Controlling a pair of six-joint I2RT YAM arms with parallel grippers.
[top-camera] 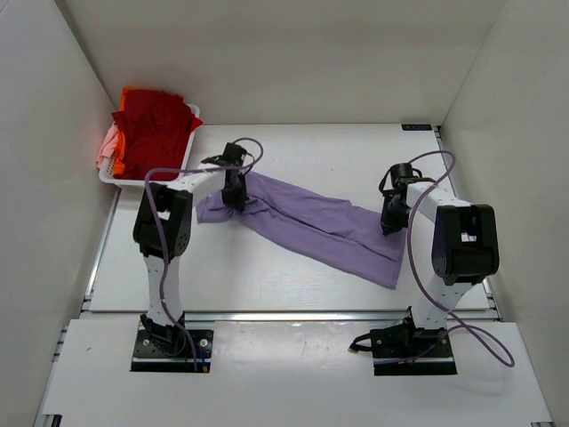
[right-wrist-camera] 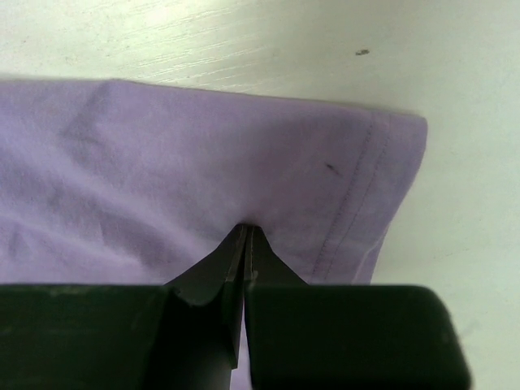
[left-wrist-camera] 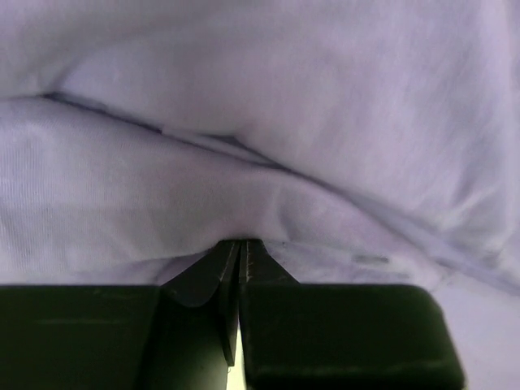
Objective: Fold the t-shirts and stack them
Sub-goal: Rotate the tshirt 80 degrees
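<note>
Your white table point(top-camera: 293, 147) fills the floor of the walled cell, and the lavender t-shirt point(top-camera: 311, 224) lies across its middle as a long, rumpled band, running from the far left down toward the near right. It is stretched between your two arms. At the far left corner sits the white basket point(top-camera: 133, 181), heaped with the other tees: the red one point(top-camera: 151, 129) on top, an orange one point(top-camera: 116, 165) showing at the edges, and a pale pink one point(top-camera: 107, 147) spilling over the left side.

Your left gripper point(top-camera: 236, 203) is down on the shirt's upper left end. From its wrist view, the fingertips point(left-wrist-camera: 231, 253) are pinched almost together with lavender cloth point(left-wrist-camera: 260, 122) bunched and creased right at them.

Your right gripper point(top-camera: 391, 222) is at the shirt's lower right end, jaws fully together on a pucker of the fabric point(right-wrist-camera: 162, 162), close beside the stitched hem point(right-wrist-camera: 349, 211) and the corner
</note>
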